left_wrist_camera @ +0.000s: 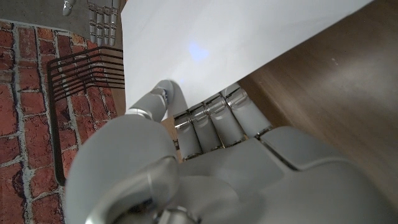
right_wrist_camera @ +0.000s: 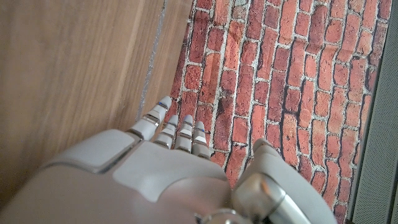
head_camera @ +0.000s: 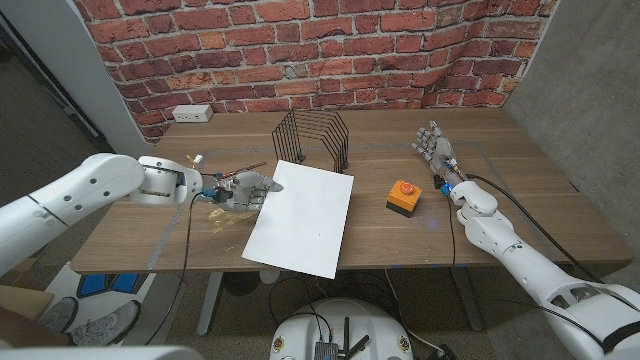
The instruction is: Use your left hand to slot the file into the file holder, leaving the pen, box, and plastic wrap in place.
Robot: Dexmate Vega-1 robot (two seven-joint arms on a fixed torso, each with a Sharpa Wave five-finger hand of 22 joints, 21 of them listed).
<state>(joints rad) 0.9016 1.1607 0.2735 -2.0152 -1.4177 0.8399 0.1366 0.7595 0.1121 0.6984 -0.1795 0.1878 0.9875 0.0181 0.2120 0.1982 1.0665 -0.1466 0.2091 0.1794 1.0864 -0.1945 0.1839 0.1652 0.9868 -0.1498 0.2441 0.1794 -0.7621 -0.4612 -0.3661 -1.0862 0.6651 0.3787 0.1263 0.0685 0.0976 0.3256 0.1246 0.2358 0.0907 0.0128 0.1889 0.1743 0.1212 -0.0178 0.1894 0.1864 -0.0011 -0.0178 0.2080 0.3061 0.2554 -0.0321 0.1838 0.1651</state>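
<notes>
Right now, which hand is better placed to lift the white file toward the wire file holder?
Left. The left hand already has its fingers at the file's edge; the right hand stands apart, beyond the box.

matt white file [head_camera: 302, 215], black wire file holder [head_camera: 311, 138]

White file [head_camera: 300, 216]; black wire file holder [head_camera: 311, 138]; orange box [head_camera: 403, 196], red top; brown wooden table [head_camera: 520, 190]; red brick wall [head_camera: 300, 50]

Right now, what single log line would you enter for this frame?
left hand: grips file edge | file: above table, unslotted | file holder: empty | right hand: open, idle
</notes>
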